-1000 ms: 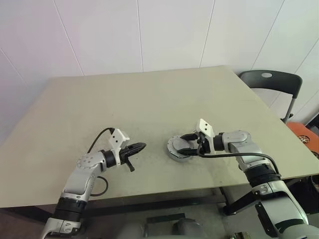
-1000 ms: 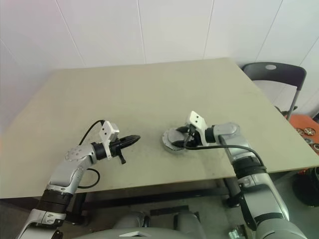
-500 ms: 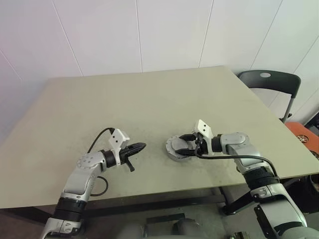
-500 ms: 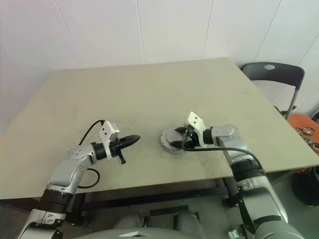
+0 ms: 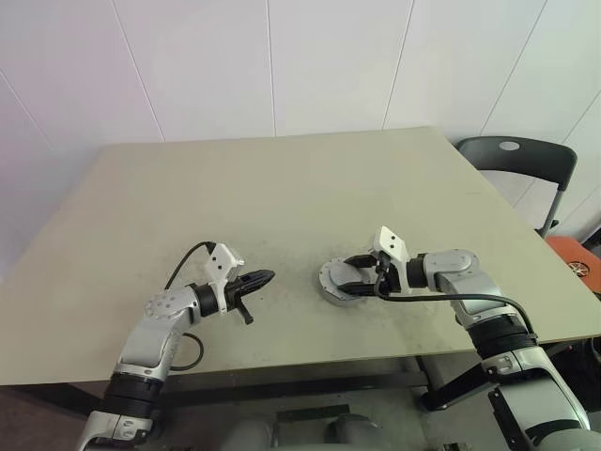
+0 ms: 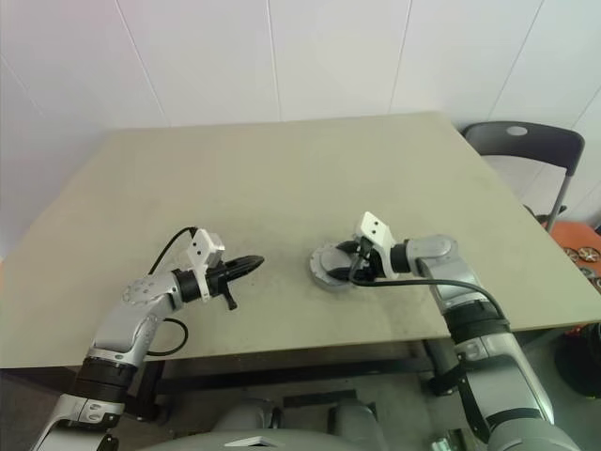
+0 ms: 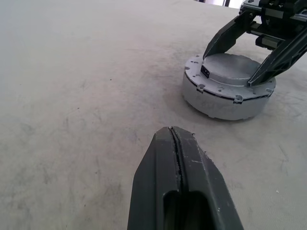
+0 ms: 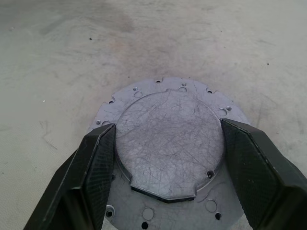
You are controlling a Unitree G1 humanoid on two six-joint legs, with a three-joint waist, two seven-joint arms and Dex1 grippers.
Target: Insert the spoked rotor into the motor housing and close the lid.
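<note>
The motor housing (image 7: 220, 103) is a round silver body resting on the table right of centre, also seen from above (image 5: 340, 281). A flat grey lid (image 8: 170, 139) with a raised round middle lies on top and covers the inside. The spoked rotor is hidden. My right gripper (image 5: 351, 276) reaches in from the right, and its two black fingers (image 8: 91, 167) press against opposite sides of the lid's raised middle. My left gripper (image 5: 267, 276) hovers low over the table a short way left of the housing, shut and holding nothing, pointing towards it.
The beige table (image 5: 282, 188) has its front edge beneath both arms. A dark folding chair (image 5: 516, 155) stands past the table's right edge. An orange object (image 5: 582, 258) lies on the floor at the far right.
</note>
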